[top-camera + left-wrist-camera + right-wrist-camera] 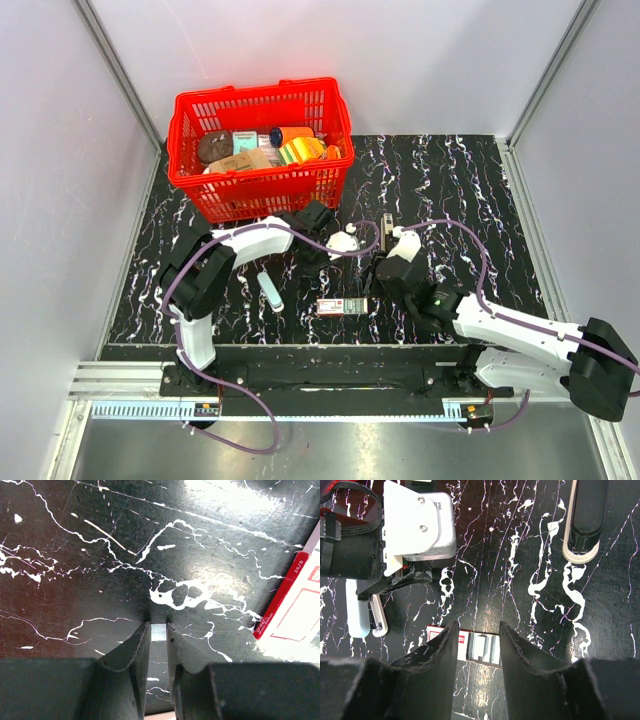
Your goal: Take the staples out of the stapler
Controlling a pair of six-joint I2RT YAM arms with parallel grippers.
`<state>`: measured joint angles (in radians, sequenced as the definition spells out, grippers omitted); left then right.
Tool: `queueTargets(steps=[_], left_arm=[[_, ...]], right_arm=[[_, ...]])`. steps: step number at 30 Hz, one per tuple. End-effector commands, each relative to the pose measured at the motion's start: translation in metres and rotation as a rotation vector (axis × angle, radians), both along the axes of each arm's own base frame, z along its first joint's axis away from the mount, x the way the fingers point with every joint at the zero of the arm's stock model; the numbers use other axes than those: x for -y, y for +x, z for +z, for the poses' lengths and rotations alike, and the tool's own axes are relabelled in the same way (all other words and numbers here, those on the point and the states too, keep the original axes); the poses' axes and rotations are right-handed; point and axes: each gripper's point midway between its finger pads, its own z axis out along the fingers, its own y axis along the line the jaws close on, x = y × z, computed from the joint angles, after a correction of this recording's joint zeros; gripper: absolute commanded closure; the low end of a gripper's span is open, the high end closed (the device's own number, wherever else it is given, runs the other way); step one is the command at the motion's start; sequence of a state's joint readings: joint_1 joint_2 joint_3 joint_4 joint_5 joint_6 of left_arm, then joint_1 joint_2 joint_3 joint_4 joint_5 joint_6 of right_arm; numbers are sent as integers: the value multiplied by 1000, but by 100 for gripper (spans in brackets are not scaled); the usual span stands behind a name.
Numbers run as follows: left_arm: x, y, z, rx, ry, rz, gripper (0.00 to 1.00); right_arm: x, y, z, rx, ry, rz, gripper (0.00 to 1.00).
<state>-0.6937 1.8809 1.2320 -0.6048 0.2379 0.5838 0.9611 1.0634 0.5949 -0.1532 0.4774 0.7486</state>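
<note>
My left pincer (158, 626) gripped a small silvery staple strip (159, 632). My right pincer (477, 627) hung open over a box (480, 650), the stapler (587, 515) beyond its right finger.

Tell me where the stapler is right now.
In the top view the stapler lies on the table, just right of the left gripper and beyond the red-and-white box.

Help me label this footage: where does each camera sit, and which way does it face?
Top external: high behind the bases, looking down on table, basket, both arms.
Left wrist: on the left arm, facing the tabletop; left fingers pinch a silvery strip.
Right wrist: facing down; right fingers, the left arm's wrist.
All share the red-and-white box.
</note>
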Motion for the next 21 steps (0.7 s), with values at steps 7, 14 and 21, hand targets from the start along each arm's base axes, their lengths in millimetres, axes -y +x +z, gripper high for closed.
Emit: queueTargets(steps=[7,14,21], left_arm=[[20,-1,33,-40,-79,68,94],[52,19,136,-42,-377,172,97],[60,16,251,-265,-769,248,96]], right_arm=[[-3,10,26,56,28,-9,57],[-7,14,66,123,75,7,57],[-22,18,124,192,167,64,52]])
